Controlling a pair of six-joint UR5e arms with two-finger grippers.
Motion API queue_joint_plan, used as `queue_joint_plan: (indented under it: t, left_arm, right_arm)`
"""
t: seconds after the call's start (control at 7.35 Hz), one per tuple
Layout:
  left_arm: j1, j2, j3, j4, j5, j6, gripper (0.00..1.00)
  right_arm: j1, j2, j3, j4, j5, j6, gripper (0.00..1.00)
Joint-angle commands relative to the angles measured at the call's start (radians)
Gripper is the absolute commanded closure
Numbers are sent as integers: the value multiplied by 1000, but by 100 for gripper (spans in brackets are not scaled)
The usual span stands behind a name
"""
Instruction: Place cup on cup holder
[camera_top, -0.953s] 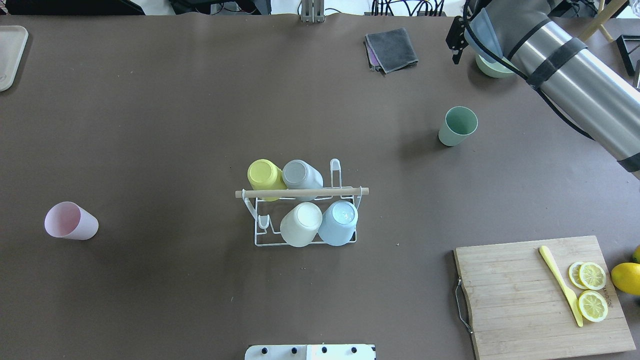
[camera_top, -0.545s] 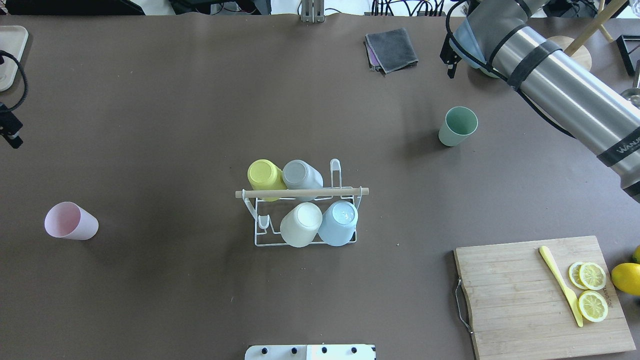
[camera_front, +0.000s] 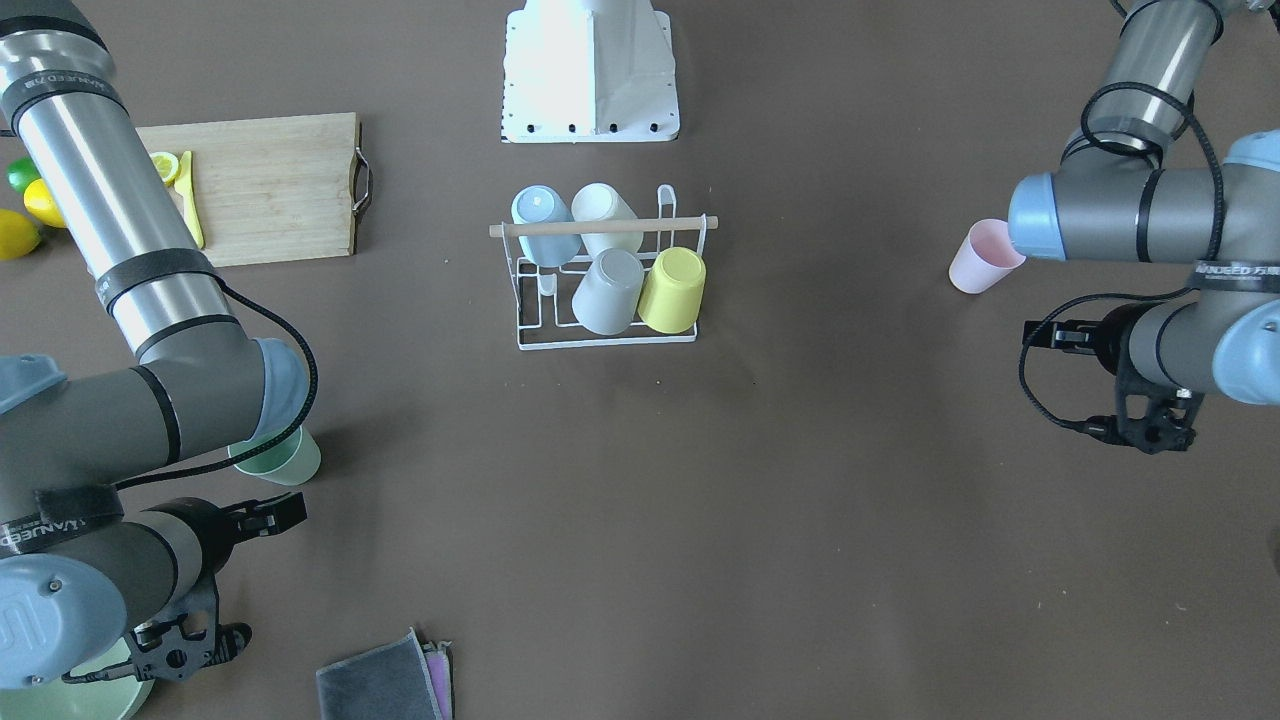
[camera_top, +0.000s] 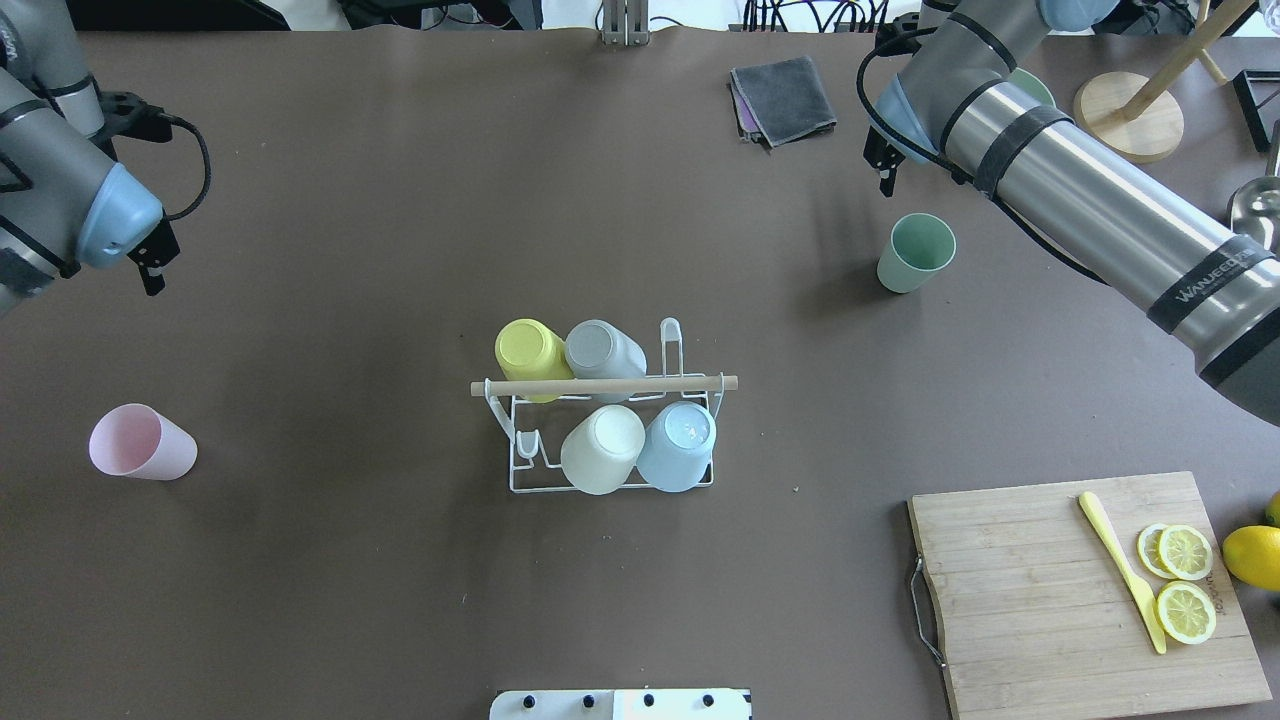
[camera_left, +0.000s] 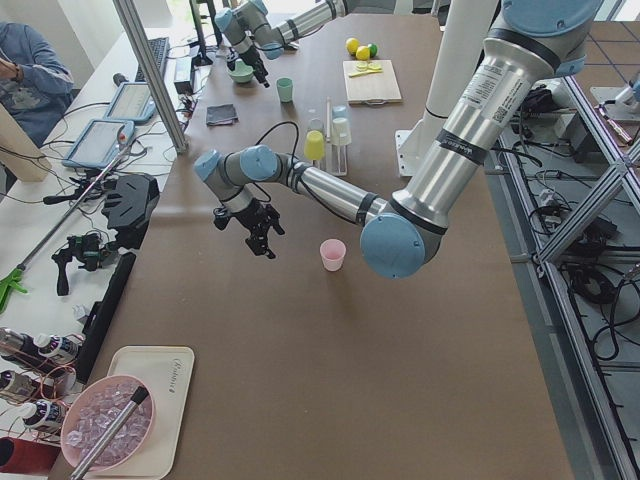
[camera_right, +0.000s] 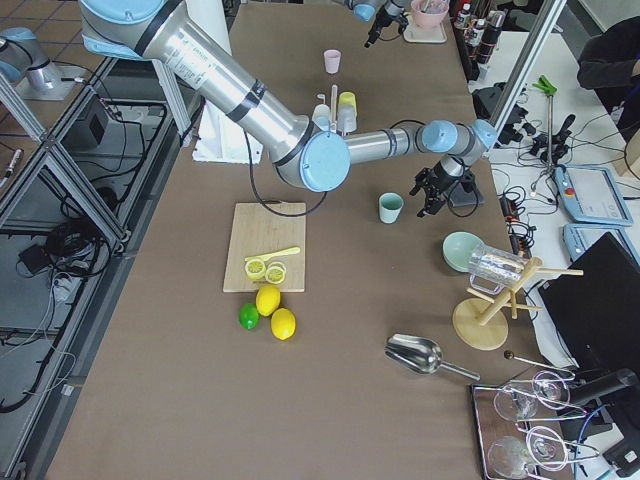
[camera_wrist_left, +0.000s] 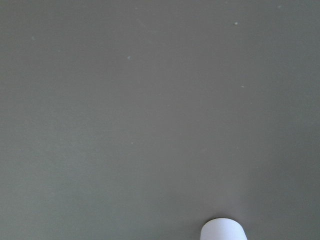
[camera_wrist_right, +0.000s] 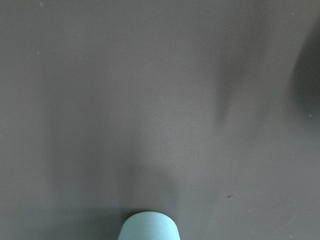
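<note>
The cup holder (camera_top: 600, 385), a white wire rack with a wooden dowel, stands mid-table and carries a yellow (camera_top: 528, 352), a grey (camera_top: 598, 352), a cream (camera_top: 603, 447) and a light blue cup (camera_top: 678, 445), all upside down. A pink cup (camera_top: 140, 443) stands upright at the left, and a green cup (camera_top: 916, 252) stands upright at the right. My left gripper (camera_top: 152, 272) hovers open beyond the pink cup, holding nothing. My right gripper (camera_top: 884, 172) hangs open just beyond the green cup, also holding nothing. Each wrist view shows only its cup's base at the bottom edge.
A wooden cutting board (camera_top: 1030, 590) with lemon slices and a yellow knife lies at the near right. A folded grey cloth (camera_top: 783, 98) lies at the far edge, with a green bowl (camera_front: 70, 695) and a wooden stand (camera_top: 1130, 115) at the far right.
My left arm has swung into the overhead view from the left edge. My right gripper has moved nearer and slightly left, toward the green cup. No cup has moved.
</note>
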Motion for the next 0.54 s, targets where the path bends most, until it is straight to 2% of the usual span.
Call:
queue_joint_plan:
  t: [0.0,0.14,0.41]
  left_arm:
    - [47,-29,34,78,21,83,2]
    - [54,-63,23,170,21,99,2]
    - [97,-67,20,211,73,119,2]
  right_arm:
    - [-18,88,-151,1,3,-17,0]
    - [-33,107,-202,1,-1,-16,0]
    - [-58,110,-244,-1,-5,-17,0]
